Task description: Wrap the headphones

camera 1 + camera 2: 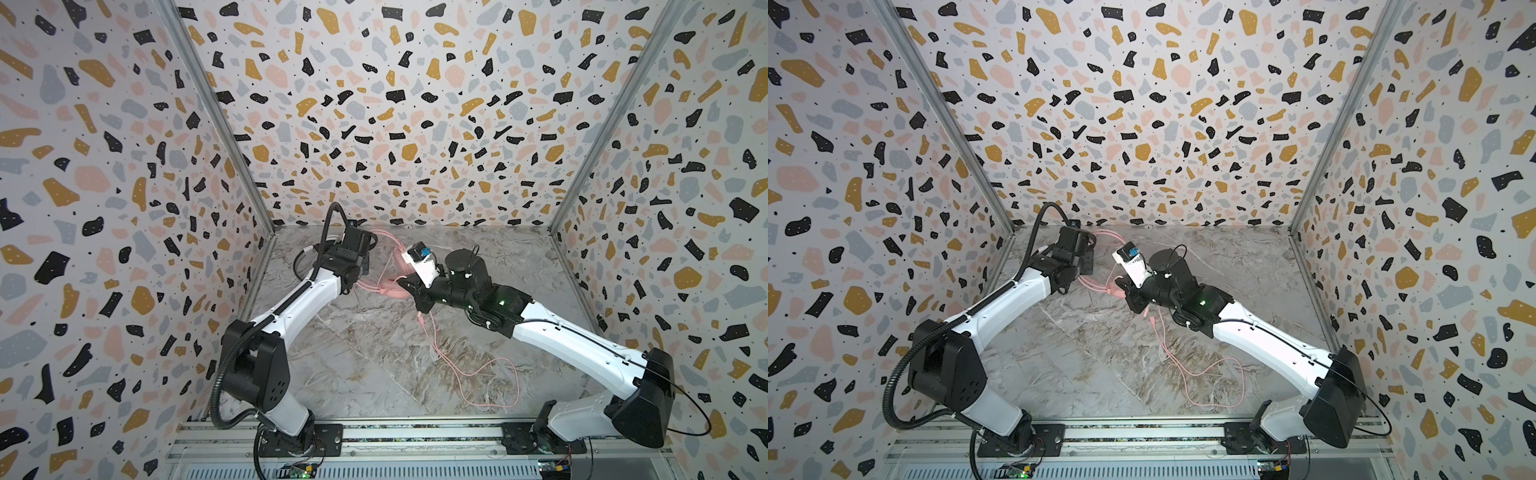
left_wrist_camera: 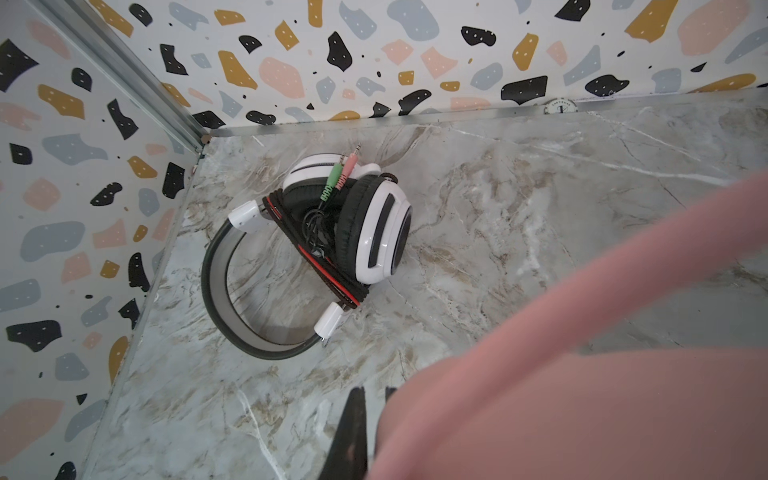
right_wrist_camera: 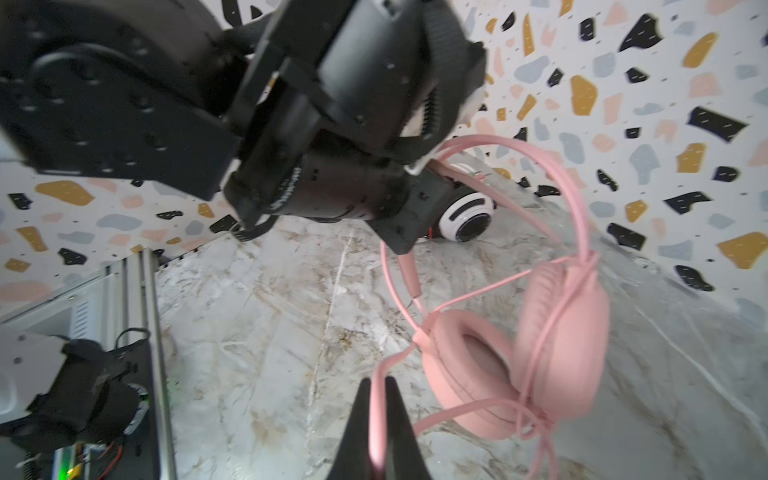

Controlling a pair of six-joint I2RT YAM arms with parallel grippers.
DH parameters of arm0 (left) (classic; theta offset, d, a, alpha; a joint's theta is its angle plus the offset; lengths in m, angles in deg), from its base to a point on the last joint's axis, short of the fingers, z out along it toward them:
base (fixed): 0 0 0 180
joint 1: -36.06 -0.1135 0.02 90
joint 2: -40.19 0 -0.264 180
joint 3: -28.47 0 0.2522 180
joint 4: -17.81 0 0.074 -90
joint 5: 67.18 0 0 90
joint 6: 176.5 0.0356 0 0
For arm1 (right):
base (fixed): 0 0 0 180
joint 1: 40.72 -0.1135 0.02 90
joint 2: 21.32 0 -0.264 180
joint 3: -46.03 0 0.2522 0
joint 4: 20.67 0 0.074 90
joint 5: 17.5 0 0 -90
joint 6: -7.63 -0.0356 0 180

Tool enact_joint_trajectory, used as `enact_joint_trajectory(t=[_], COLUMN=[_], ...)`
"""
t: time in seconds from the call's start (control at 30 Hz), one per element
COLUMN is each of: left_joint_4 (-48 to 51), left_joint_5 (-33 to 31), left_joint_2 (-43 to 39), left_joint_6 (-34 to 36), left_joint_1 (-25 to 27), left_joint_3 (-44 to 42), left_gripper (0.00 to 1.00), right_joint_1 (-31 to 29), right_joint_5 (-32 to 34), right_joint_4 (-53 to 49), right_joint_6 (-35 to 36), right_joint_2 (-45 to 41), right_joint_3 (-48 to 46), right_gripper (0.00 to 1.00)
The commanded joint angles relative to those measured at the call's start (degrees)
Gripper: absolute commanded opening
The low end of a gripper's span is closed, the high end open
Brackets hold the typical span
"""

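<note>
While the left gripper (image 1: 362, 266) is holding the pink headphones (image 1: 392, 291) up off the marble table (image 1: 374, 374), the right gripper (image 1: 417, 297) is pinching their pink cable (image 1: 469, 374)
Both top views: slack cable is trailing over the table by the right arm (image 1: 561, 345). Left wrist: left jaws are clenching the blurred pink headband (image 2: 582, 332); white headphones (image 2: 374, 224) are lying near the wall corner (image 2: 203, 137), cord already bundled. Right wrist: right jaws are clamping cable beside the earcups (image 3: 478, 365). Headset is looking light, springy band the best grip; cable limp, thin, likely slipping if slack

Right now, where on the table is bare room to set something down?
Near-left marble, between the left arm and the pink cable; also the far-right corner. Crowded: far left, white headset and held pink headset.
</note>
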Motion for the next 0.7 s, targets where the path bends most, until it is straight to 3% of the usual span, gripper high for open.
enact_joint_trajectory(t=[0.0,0.2,0.37,0.47,0.67], left_joint_4=[-1.89,-3.17,-4.24,-4.06,-2.96], left_joint_5=[0.19,2.32,8.95,14.20,17.07], left_joint_2=[-0.22,-2.29,-5.13,-5.78,-4.76], left_joint_6=[0.28,0.45,5.52,8.57,11.76], left_joint_1=[-0.19,-0.14,0.06,0.35,2.97], left_joint_3=[2.36,1.62,-0.16,-0.36,-0.17], left_gripper=[0.00,0.00,0.00,0.00,0.00], right_joint_1=[-0.87,-0.91,0.21,2.67,7.14], right_joint_5=[-3.75,-1.77,9.13,12.35,18.93], right_joint_4=[5.07,5.90,3.55,2.87,2.07], right_joint_6=[-1.99,-2.28,0.75,1.59,6.13], right_joint_2=[-1.27,-1.57,-2.05,-3.70,-6.61], right_joint_3=[4.79,5.38,4.53,2.09,0.32], right_gripper=[0.00,0.00,0.00,0.00,0.00])
